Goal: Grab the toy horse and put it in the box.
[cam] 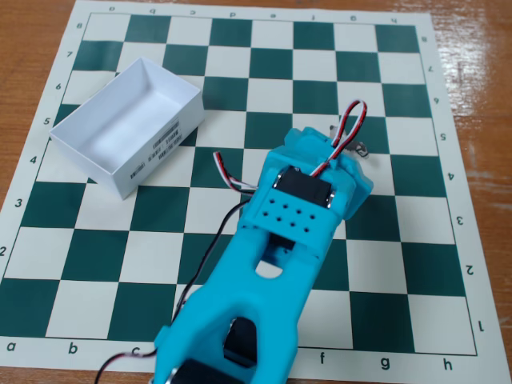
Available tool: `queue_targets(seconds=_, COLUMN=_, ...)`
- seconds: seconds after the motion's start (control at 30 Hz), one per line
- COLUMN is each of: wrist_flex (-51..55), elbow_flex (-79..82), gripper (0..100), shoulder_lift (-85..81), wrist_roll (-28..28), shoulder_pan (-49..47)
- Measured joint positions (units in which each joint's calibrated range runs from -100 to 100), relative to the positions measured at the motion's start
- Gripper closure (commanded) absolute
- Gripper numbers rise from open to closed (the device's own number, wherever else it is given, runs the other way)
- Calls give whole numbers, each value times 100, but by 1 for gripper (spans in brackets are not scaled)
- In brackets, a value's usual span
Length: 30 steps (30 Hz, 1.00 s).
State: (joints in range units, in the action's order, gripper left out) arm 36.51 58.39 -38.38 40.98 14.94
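The white cardboard box [96,164] lies open and empty at the left of the chessboard, its barcode label on the near long wall. My blue arm reaches from the bottom edge up over the board's middle. The gripper [350,138] points down at the right of centre, and the wrist body hides its fingers. A tiny grey-white bit [360,148] sticks out at the wrist's right edge; it may be the toy horse, but most of it is hidden. I cannot tell whether the gripper touches it, but it is part open and does not hold it.
The green-and-white chessboard mat [400,240] lies on a brown wooden table [480,48]. Red, white and black wires [344,132] loop above the wrist, and more trail along the arm's left side.
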Motion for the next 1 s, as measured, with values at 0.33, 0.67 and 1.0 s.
queue_targets(seconds=0.33, wrist_flex=1200, elbow_flex=-2031, gripper=69, shoulder_lift=2272, wrist_roll=-1738, shoulder_pan=-164)
queue_targets(seconds=0.67, wrist_flex=2207, elbow_flex=-3762, gripper=69, shoulder_lift=3447, wrist_roll=-2758, shoulder_pan=-202)
queue_targets(seconds=1.0, wrist_flex=3117, elbow_flex=-5684, gripper=69, shoulder_lift=4919, wrist_roll=-3112, shoulder_pan=-187)
